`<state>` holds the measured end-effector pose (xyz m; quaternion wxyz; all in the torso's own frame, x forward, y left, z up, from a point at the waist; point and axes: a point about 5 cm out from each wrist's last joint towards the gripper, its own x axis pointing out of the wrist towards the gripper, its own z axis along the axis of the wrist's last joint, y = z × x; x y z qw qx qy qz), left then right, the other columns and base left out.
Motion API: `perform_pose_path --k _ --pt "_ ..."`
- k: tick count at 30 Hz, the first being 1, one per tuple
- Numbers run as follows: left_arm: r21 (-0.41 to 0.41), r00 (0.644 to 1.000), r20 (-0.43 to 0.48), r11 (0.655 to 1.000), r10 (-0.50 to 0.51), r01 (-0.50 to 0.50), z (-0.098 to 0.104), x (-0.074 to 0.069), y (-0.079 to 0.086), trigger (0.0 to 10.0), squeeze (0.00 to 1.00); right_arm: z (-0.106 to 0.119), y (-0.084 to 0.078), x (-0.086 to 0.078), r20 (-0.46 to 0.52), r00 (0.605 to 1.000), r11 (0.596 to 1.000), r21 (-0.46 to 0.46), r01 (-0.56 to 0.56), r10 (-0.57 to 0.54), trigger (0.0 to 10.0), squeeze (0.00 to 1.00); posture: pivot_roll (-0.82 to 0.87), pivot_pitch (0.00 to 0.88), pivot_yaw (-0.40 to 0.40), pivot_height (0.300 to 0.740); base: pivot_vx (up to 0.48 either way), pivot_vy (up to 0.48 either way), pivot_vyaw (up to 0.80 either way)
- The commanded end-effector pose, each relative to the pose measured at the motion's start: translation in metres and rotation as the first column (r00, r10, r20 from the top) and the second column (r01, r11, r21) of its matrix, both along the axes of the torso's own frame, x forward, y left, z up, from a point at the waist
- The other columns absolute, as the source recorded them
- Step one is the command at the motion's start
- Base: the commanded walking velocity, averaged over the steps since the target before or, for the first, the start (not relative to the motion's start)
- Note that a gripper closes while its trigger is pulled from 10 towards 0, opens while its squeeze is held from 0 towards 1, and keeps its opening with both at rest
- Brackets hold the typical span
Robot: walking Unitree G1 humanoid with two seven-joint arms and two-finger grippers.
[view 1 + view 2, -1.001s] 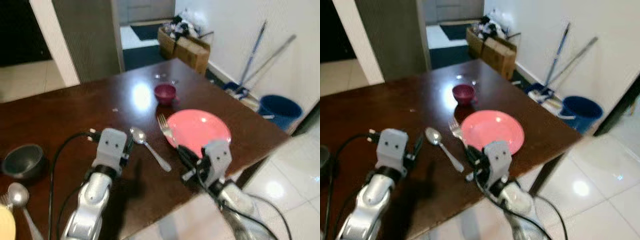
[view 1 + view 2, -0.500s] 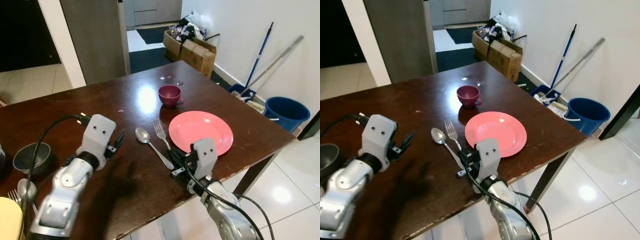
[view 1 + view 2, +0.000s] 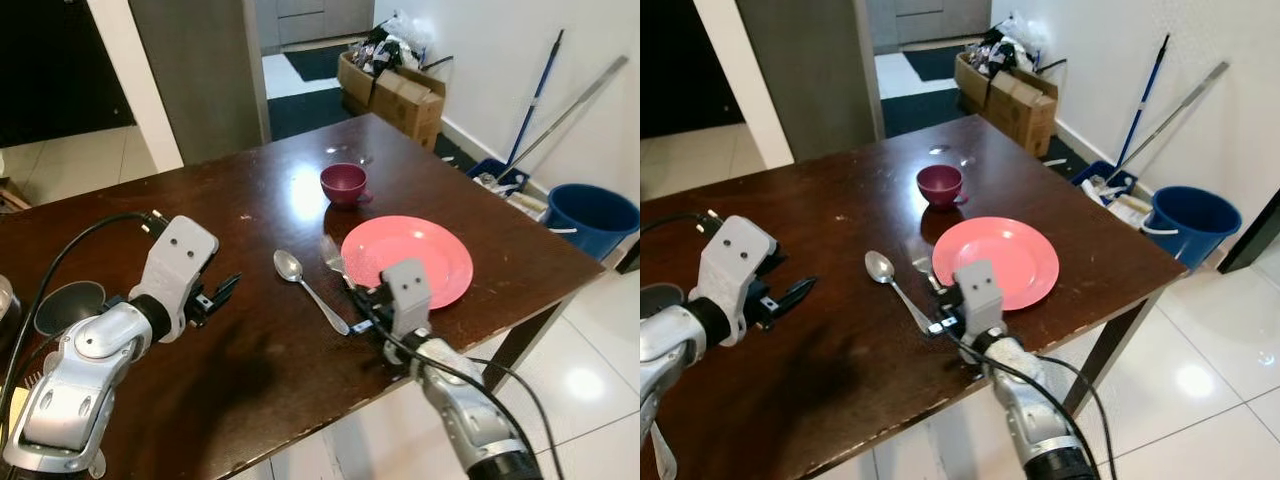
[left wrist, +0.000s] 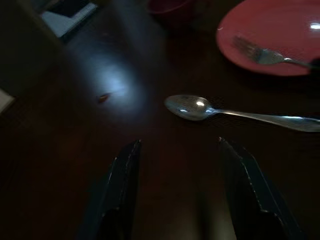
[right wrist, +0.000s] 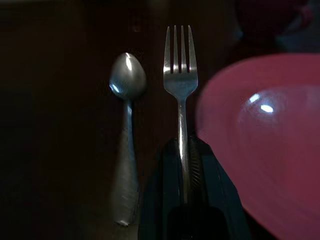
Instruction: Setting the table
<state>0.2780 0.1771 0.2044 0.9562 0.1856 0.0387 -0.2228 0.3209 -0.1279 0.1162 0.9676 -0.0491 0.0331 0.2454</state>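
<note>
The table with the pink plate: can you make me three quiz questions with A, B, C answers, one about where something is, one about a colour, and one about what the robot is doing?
1. Where does the shiny metal spoon lie?
A. On the plate
B. On the dark brown wooden table, on the robot's left of the round pink plate
C. In the cup

2. What colour is the small cup beyond the plate?
A. Dark purple-red
B. Yellow
C. White

3. What is the right gripper doing?
A. Hanging open over the floor
B. Holding the cup
C. Its fingers are shut on the silver metal fork

Answers: B, the spoon rests on bare wood beside the plate. A, the cup is a deep maroon. C, the right wrist view shows the fork handle clamped between the fingers.
</note>
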Motion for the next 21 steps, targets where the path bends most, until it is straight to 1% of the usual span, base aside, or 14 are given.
perform_pose_path --k 1,4,8,14,21 --pt "0.005 0.998 -0.039 0.999 -0.046 0.046 0.001 -0.007 -0.006 10.0 0.0 0.0 -0.004 0.003 -0.005 0.999 0.999 -0.021 -0.045 0.045 10.0 0.0 0.1 0.097 0.15 0.74 0.0 0.0 0.0" --pt "0.015 0.994 -0.042 0.994 -0.104 0.104 0.011 -0.012 -0.01 10.0 0.0 0.002 -0.009 0.006 -0.014 0.997 0.997 -0.031 -0.077 0.076 10.0 0.0 0.11 0.116 0.154 0.74 0.0 0.0 0.0" --pt "0.026 0.99 -0.04 0.991 -0.134 0.135 0.017 -0.015 -0.009 10.0 0.0 0.002 -0.01 0.008 -0.018 0.995 0.995 -0.04 -0.094 0.094 10.0 0.0 0.12 0.126 0.158 0.74 0.0 0.0 0.0" --pt "0.023 0.989 -0.043 0.99 -0.141 0.142 0.023 -0.019 -0.01 10.0 0.0 0.004 -0.008 0.013 -0.01 0.993 0.992 -0.042 -0.116 0.115 10.0 0.0 0.14 0.141 0.162 0.74 0.0 0.0 0.0" --pt "0.023 0.987 -0.063 0.988 -0.151 0.152 0.025 -0.026 -0.013 10.0 0.0 0.012 -0.014 0.028 0.01 0.995 0.994 -0.056 -0.098 0.098 10.0 0.0 0.15 0.15 0.169 0.74 0.0 0.0 0.0"
